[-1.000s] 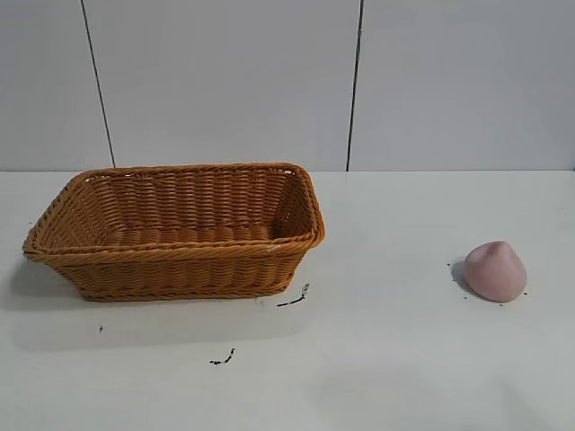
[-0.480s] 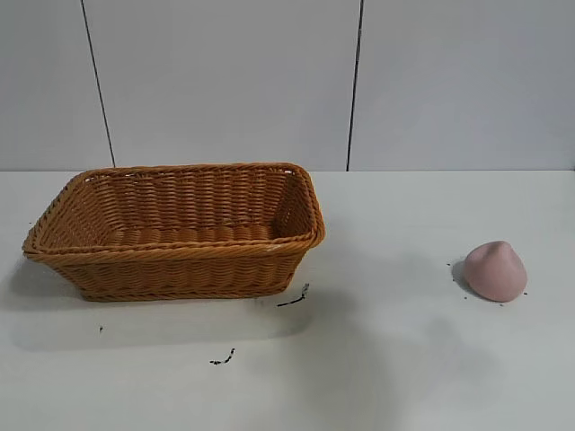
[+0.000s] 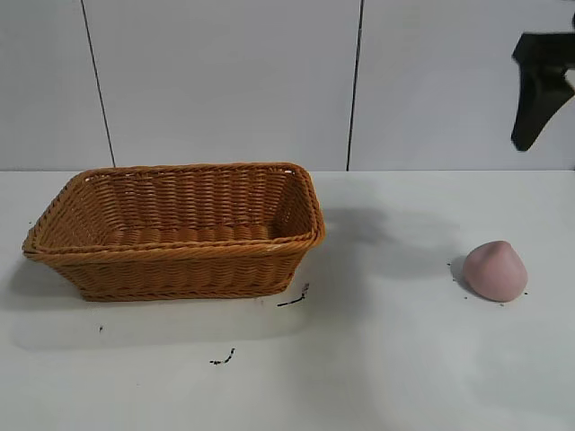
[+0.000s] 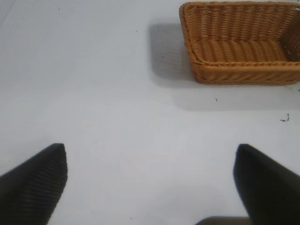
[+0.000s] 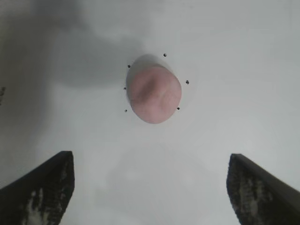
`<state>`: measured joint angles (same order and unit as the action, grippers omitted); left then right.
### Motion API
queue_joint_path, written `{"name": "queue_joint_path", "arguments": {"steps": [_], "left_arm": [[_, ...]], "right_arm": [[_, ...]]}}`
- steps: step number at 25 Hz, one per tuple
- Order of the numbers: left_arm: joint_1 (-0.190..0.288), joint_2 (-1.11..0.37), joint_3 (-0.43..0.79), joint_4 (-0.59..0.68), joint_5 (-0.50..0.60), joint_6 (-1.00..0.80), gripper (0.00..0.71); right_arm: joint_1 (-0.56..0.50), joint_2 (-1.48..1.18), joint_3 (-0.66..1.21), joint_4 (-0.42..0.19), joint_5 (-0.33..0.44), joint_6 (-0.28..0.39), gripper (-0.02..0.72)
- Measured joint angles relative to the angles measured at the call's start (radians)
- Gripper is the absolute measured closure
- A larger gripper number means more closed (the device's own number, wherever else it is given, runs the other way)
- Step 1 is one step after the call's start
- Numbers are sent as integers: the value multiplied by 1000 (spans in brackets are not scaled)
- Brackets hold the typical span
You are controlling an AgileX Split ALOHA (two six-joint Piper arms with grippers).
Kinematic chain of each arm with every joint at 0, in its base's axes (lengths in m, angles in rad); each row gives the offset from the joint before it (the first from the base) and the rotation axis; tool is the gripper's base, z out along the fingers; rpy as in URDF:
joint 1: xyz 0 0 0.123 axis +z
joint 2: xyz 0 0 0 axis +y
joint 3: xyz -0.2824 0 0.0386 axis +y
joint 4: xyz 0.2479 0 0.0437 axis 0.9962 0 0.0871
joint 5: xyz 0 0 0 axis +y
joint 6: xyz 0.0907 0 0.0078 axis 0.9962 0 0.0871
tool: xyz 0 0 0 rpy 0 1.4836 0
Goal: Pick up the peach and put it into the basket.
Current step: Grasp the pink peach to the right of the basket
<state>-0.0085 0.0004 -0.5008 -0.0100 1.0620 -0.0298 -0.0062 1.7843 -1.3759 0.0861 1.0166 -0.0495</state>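
On the white table (image 3: pixel 386 359) we see the peach (image 3: pixel 494 271) at the right and the basket (image 3: pixel 180 232) at the left, well apart.

High above the peach we find the right gripper (image 5: pixel 149 187) with fingers (image 3: pixel 539 85) spread wide, nothing between them. Our left gripper (image 4: pixel 150 185) hangs over bare table near the basket, fingers apart too. Small black marks (image 3: pixel 293 299) dot the table by the basket and around the peach; we can read no writing or label anywhere.
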Motion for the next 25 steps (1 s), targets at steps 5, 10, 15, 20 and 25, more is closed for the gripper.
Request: {"name": "queue_joint_path", "arguments": {"steps": [5,10,15,20,25], "left_arm": [[0,0,0,0,0,0,17],[0,0,0,0,0,0,17],[0,0,0,0,0,0,17],[0,0,0,0,0,0,17],[0,0,0,0,0,0,17]], "right_arm": [[0,184,-60,0,-29,0,90],[0,303,-66,0,-79,-1,90],[0,365,-66,0,-118,-1,90],[0,367,-66,0,-133,-1,113],[0,382,-66,0,-133,-4,127]]}}
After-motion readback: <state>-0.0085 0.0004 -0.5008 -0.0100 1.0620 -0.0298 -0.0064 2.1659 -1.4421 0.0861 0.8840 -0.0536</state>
